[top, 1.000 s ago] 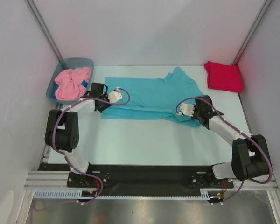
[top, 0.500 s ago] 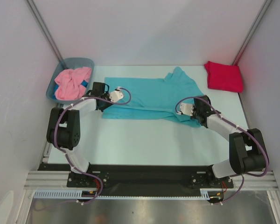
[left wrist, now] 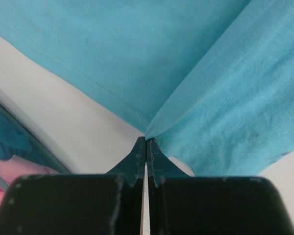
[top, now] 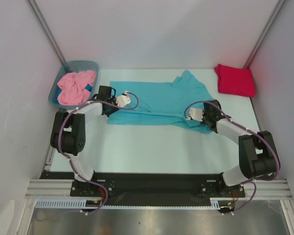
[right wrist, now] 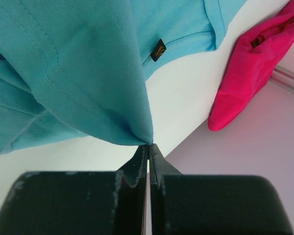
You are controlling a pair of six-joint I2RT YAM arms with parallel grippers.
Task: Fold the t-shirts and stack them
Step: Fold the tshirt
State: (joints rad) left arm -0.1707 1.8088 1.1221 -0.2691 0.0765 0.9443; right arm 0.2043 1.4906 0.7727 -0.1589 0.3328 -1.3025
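Observation:
A turquoise t-shirt point(top: 157, 100) lies spread across the middle of the table. My left gripper point(top: 111, 98) is shut on the shirt's left edge, and in the left wrist view the fingertips point(left wrist: 146, 139) pinch a point of turquoise cloth point(left wrist: 137, 49). My right gripper point(top: 209, 108) is shut on the shirt's right side; its tips point(right wrist: 148, 145) hold a gathered fold point(right wrist: 78, 63) raised off the table. A folded crimson t-shirt point(top: 234, 80) rests at the far right corner. The pink t-shirt point(top: 74, 87) sits crumpled in the tub.
The grey-blue tub point(top: 81, 64) stands at the far left against the wall, and its rim point(left wrist: 24, 132) shows close to the left gripper. White walls close in the table on the left, back and right. The crimson t-shirt point(right wrist: 245, 73) lies next to the right wall.
Both grippers have crept slightly toward the far side, drawing the shirt's near edge with them. Both grips have stayed shut.

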